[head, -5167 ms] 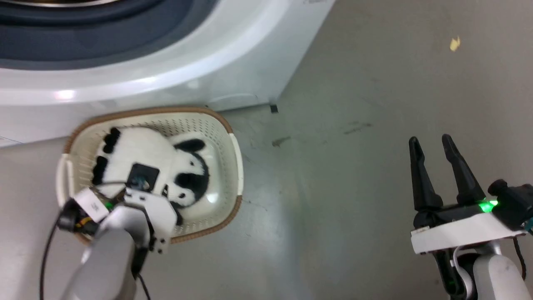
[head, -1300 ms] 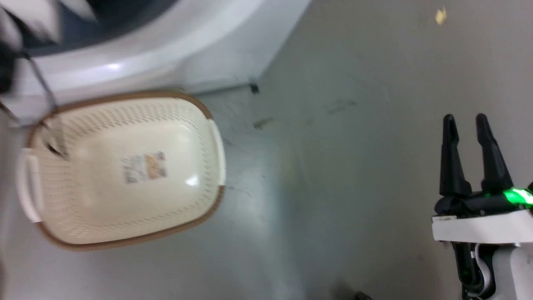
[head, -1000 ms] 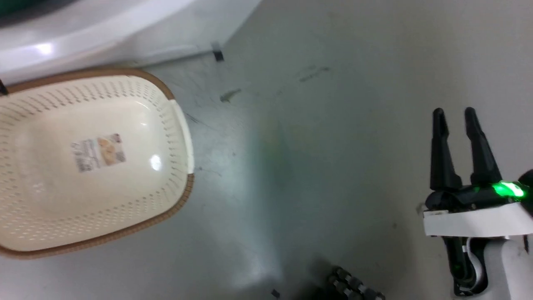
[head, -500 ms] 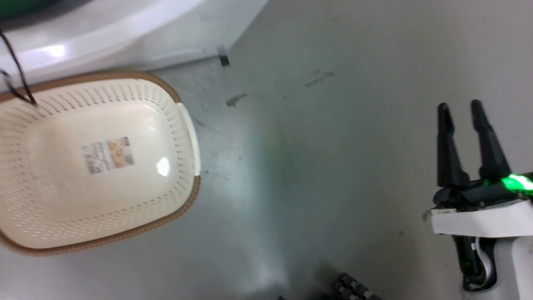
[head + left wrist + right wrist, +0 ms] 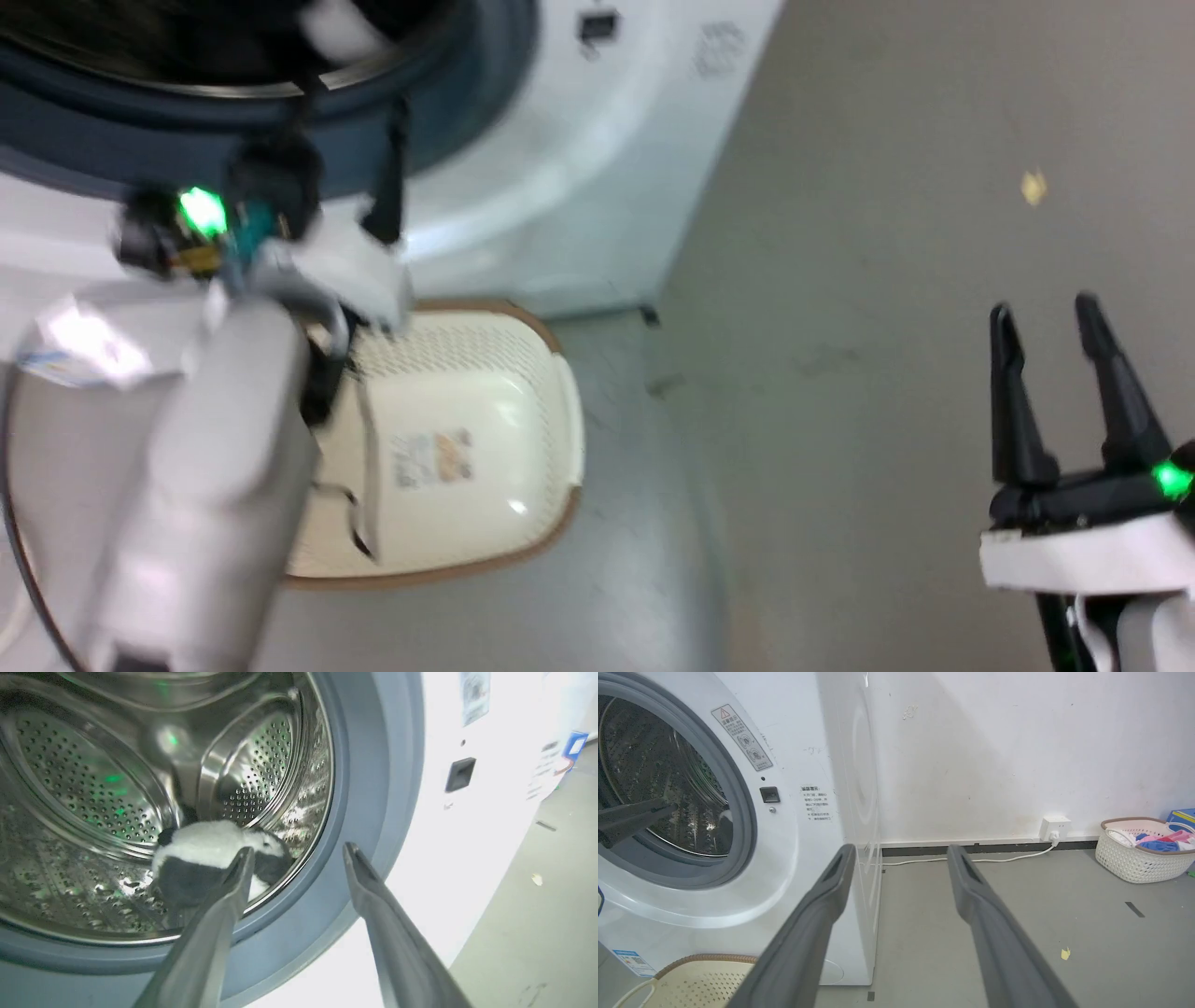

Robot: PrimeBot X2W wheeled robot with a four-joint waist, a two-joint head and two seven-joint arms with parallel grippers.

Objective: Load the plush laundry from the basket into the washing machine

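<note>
The plush laundry (image 5: pixel 210 854), white with black patches, lies on the shiny drum floor inside the washing machine (image 5: pixel 579 140). My left gripper (image 5: pixel 299 851) is open and empty just outside the grey door seal (image 5: pixel 369 788), its fingers pointing into the drum. The cream basket (image 5: pixel 467 448) sits on the floor below the door with only its label sticker (image 5: pixel 431 459) inside, partly behind my left forearm (image 5: pixel 215 467). Off to the right, my right gripper (image 5: pixel 1044 322) hangs open over bare floor, holding nothing. One left finger (image 5: pixel 635 816) shows at the drum mouth.
The washer's white front (image 5: pixel 798 826) and side stand close on the left. A second basket (image 5: pixel 1143 851) of coloured clothes sits by the far wall, beside a wall socket (image 5: pixel 1055 828) with a white cable. A yellow scrap (image 5: pixel 1033 187) lies on the grey floor.
The plush has gone from the basket into the drum. The head camera has tilted up toward the washer door, and my left arm is back in its view. The right gripper stays open.
</note>
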